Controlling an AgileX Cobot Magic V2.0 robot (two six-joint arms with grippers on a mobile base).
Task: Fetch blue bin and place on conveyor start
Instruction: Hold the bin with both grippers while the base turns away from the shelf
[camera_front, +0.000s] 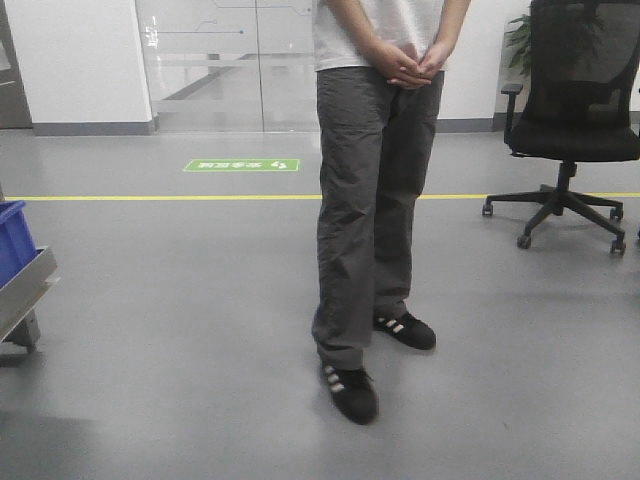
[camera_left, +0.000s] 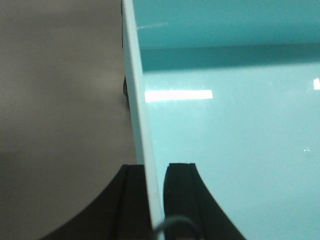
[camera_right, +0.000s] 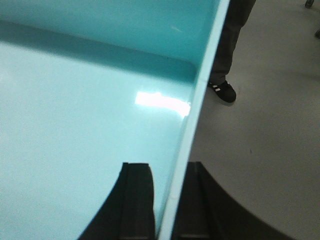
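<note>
The blue bin (camera_left: 230, 130) is a pale turquoise tub, empty inside, and fills most of both wrist views; it also shows in the right wrist view (camera_right: 75, 110). My left gripper (camera_left: 155, 172) is shut on the bin's left wall, one finger inside and one outside the rim. My right gripper (camera_right: 170, 172) is shut on the bin's right wall the same way. Grey floor lies below the bin on both sides, so it is held in the air. The bin and both grippers are out of the front view. The conveyor start is out of view.
A person (camera_front: 375, 200) in grey trousers and black shoes stands straight ahead on the grey floor; one shoe shows in the right wrist view (camera_right: 222, 91). A black office chair (camera_front: 570, 130) is at the right. A dark blue crate (camera_front: 14, 240) on a steel shelf (camera_front: 25, 290) is at the left edge.
</note>
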